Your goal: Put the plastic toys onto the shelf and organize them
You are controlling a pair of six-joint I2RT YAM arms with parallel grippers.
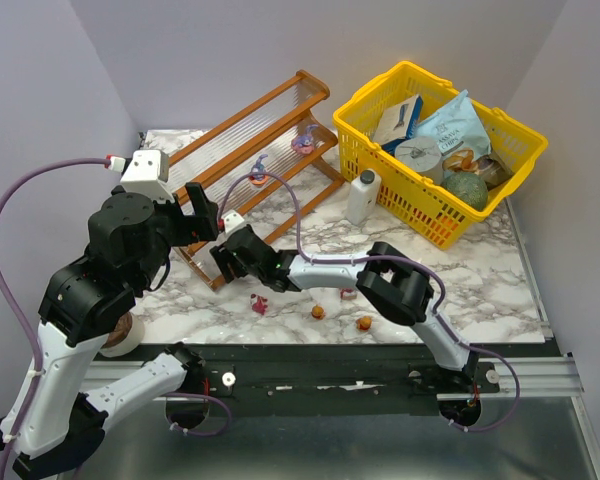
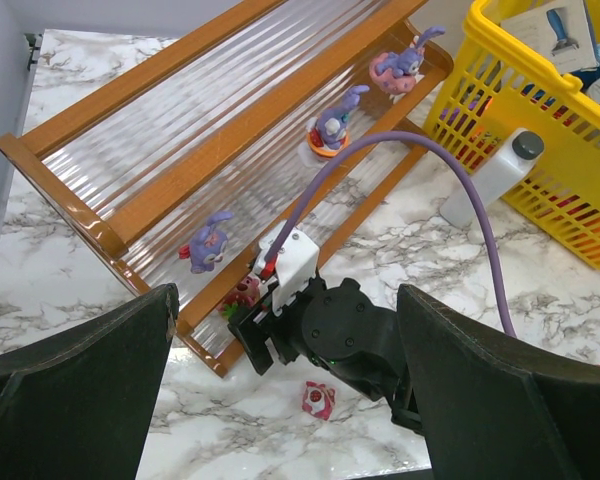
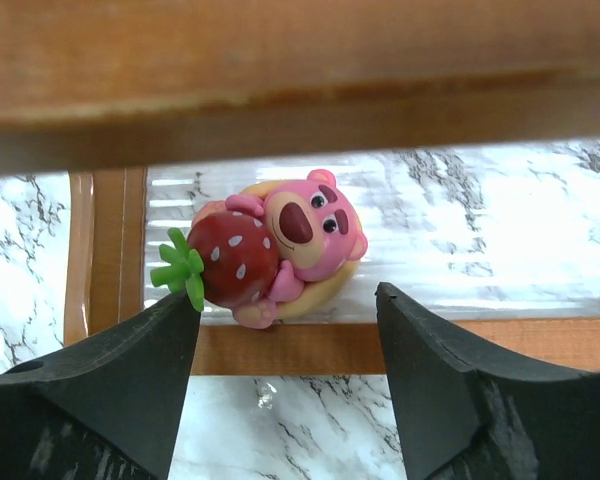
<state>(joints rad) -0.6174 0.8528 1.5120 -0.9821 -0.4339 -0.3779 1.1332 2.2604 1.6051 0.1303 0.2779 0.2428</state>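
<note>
Right wrist view: pink bear toy [image 3: 298,232] hugging a red strawberry sits on the lowest clear ribbed tier of the shelf [image 3: 300,110], near the tier's end, btwn the two fingers of the right gripper [image 3: 280,300]. Jaws stand apart. One fingertip [image 3: 175,320] is right at the strawberry's green leaf, the other shows a clear gap to the toy, so no squeeze on it.

Left wrist view: three purple figs on the tier behind the bear. One purple fig [image 2: 210,243] is close to the bear, a second on an orange base [image 2: 332,122] is mid-rack, and a third w/ pink [image 2: 400,65] is at the far end.

Top external view: at least three small toys lie on the marble table [image 1: 480,270] beside the right arm: a red-pink one [image 1: 259,304] and two orange ones [image 1: 319,312].

The left gripper [image 1: 205,212] hangs over the shelf's near end, jaws wide apart, nothing btwn them. A white bottle [image 1: 362,195] stands btwn the shelf and a yellow basket [image 1: 380,160] w/ packaged goods inside.
</note>
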